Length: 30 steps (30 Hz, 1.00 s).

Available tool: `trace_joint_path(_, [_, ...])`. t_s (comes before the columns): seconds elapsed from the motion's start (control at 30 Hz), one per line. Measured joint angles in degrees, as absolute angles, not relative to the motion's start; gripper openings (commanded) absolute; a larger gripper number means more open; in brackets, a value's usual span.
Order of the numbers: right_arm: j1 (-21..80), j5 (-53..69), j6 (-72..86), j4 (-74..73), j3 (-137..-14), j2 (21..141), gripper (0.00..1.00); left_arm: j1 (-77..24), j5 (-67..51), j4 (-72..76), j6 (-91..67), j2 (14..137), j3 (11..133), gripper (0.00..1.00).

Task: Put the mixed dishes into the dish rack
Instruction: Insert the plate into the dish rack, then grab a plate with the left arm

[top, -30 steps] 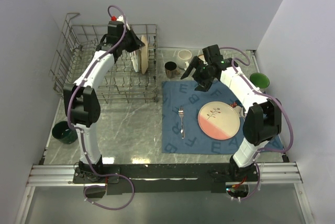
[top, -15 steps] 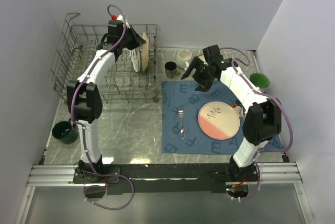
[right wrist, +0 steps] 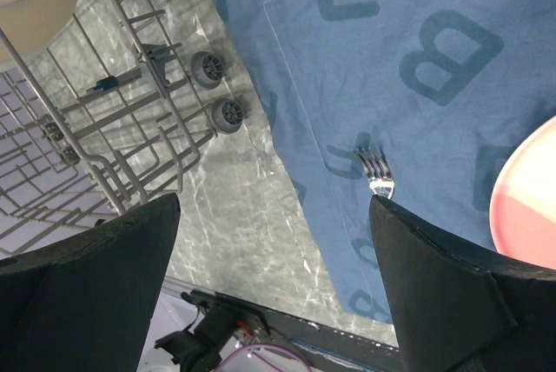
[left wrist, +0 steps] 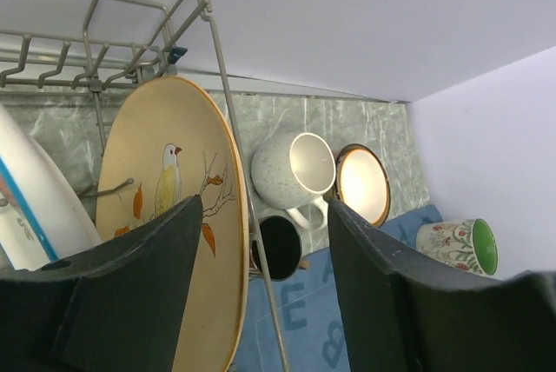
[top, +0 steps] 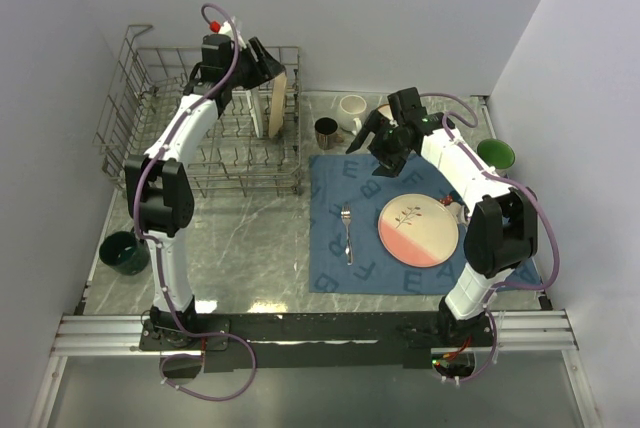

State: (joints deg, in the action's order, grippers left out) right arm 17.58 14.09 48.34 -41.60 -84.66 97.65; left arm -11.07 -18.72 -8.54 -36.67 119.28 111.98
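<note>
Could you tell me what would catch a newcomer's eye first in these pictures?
A tan bird-painted plate stands on edge in the grey dish rack, the open left end effector close by. On the blue lettered placemat lie a pink-and-cream plate and a fork.

Fork [right wrist: 375, 174] handle behind the right hand [right wrist: 271, 211]

Pale walls [top: 400, 8] enclose a grey marbled tabletop [top: 250, 238] (glossy).

left hand [left wrist: 265, 211] has opened, releasing the tan plate [left wrist: 165, 215].
</note>
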Motion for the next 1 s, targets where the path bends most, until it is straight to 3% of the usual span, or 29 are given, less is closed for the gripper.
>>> trace_joint_path(0.63, [17.6,14.4,48.3,-41.6,-84.7,97.6,0.98,-10.9,-19.8,-9.3,-36.5,119.2,114.3,0.69])
trace_joint_path(1.0, [17.6,14.5,48.3,-41.6,-84.7,97.6,0.98,-10.9,-11.6,-12.4,-34.9,113.3,113.9,0.62])
